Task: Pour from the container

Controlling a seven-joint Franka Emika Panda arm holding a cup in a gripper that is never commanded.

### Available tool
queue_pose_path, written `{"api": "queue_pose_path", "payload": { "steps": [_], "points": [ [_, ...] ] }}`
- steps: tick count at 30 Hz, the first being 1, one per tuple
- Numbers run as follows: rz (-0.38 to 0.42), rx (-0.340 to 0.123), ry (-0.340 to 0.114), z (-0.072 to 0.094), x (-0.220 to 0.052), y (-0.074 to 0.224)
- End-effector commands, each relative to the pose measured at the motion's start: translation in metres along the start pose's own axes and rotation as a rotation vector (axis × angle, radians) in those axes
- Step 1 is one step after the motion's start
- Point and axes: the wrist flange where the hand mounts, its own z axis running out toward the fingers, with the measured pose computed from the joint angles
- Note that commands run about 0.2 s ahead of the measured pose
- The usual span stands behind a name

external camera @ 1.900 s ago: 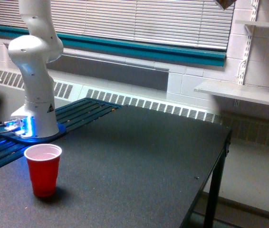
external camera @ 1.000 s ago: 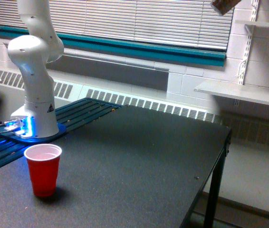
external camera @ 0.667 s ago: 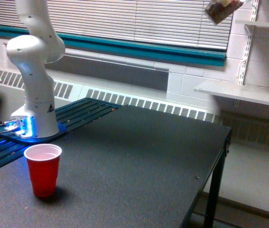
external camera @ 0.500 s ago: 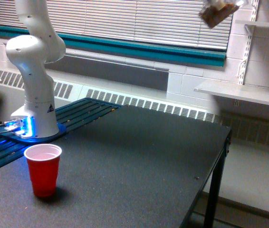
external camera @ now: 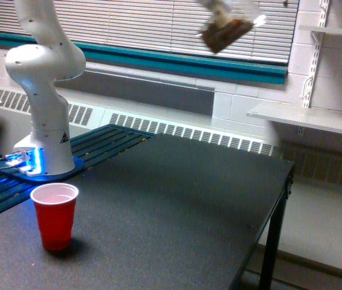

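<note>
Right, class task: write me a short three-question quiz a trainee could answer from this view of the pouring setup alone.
1. True or false: the red cup stands upright on the black table.
2. Where is the container? A) on the table beside the cup B) in the air near the top of the view, tilted C) on the wall shelf
3. Fill in: the robot base stands behind the cup, toward the exterior view's ____.

Key: 1 true. 2 B; it is blurred, with brown contents showing. 3 left.
</note>
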Motion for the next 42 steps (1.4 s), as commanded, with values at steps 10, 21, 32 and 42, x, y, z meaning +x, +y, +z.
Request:
{"api": "queue_pose_path", "payload": {
  "steps": [10, 21, 32, 42],
  "points": [
    [0.005, -0.164, 0.044, -0.041, -0.017, 0.16],
    [0.044, -0.254, -0.023, -0.05, -0.07, 0.23],
    [0.084, -0.311, -0.091, -0.052, -0.127, 0.271],
    [0.115, -0.355, -0.107, -0.06, -0.15, 0.292]
  ]
}}
